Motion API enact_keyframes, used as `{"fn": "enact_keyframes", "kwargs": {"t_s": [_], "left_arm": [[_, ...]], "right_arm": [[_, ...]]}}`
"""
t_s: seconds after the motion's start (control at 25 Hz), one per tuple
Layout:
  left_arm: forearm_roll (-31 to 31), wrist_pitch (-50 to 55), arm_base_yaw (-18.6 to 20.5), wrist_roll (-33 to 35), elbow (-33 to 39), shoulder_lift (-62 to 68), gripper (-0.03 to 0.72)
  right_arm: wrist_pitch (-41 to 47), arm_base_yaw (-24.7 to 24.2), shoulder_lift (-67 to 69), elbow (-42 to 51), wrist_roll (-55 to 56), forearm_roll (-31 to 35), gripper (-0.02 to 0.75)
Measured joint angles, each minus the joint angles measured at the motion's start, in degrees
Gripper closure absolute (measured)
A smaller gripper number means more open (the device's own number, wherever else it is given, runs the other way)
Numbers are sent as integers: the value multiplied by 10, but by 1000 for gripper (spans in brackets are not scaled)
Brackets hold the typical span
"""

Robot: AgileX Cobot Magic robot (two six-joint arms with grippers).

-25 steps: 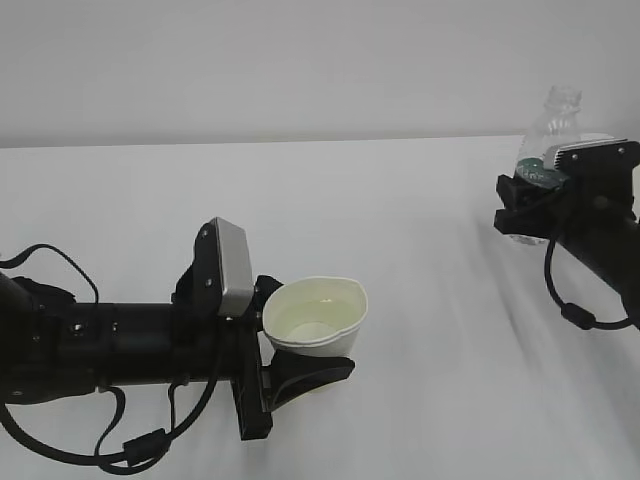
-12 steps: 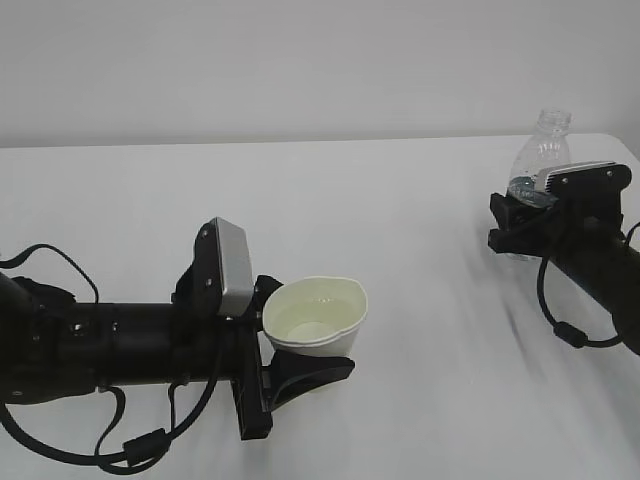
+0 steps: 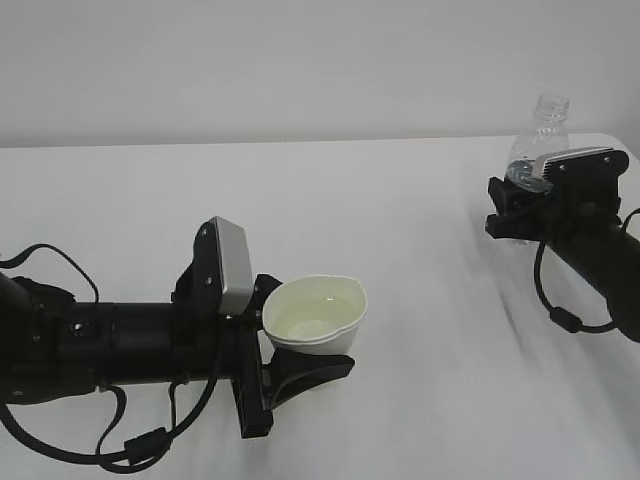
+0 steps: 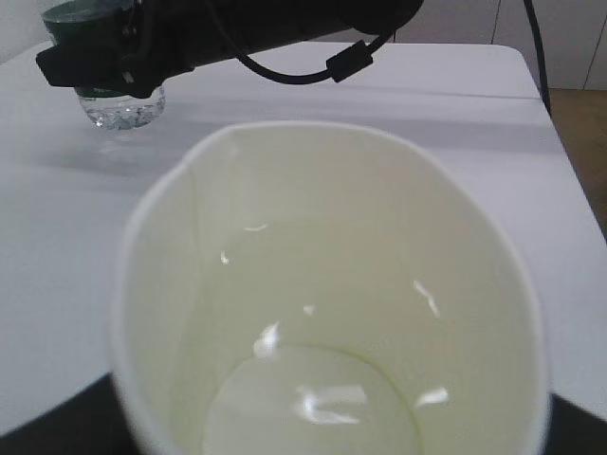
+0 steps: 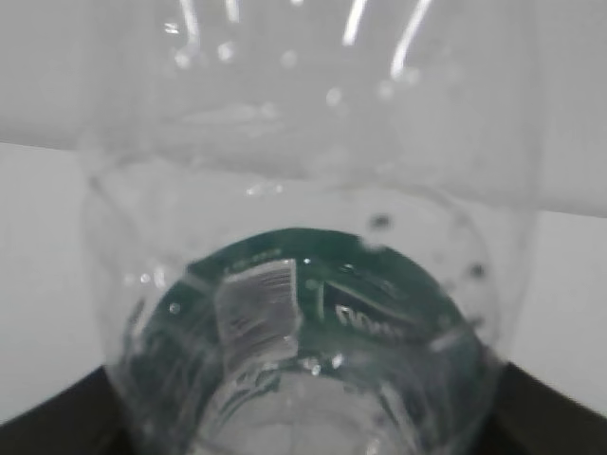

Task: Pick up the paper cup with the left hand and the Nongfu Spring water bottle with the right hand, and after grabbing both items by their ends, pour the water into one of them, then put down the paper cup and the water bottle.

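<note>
Near the desk's (image 3: 400,200) front edge the left hand (image 3: 300,375) grips the paper cup (image 3: 315,315), upright with water (image 4: 313,403) inside; at the right edge the right hand (image 3: 520,205) clasps the upright bottle (image 3: 540,135)

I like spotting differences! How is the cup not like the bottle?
The paper cup is white, short and wide-mouthed; the water bottle is clear, taller, narrow-necked, with a green label. The cup is held near the front, the bottle far right. Both stand upright, uncapped, each held in a gripper.
</note>
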Motion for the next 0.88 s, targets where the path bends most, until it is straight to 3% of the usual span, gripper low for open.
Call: {"fn": "enact_keyframes", "kwargs": {"t_s": [0.52,0.88], "left_arm": [[-37,0,0,0,0,0,241],[-125,-1,0,0,0,0,241]], "right_arm": [[0,0,1,-12,-1,0,269],[-1,0,1,-12,-1,0,269]]}}
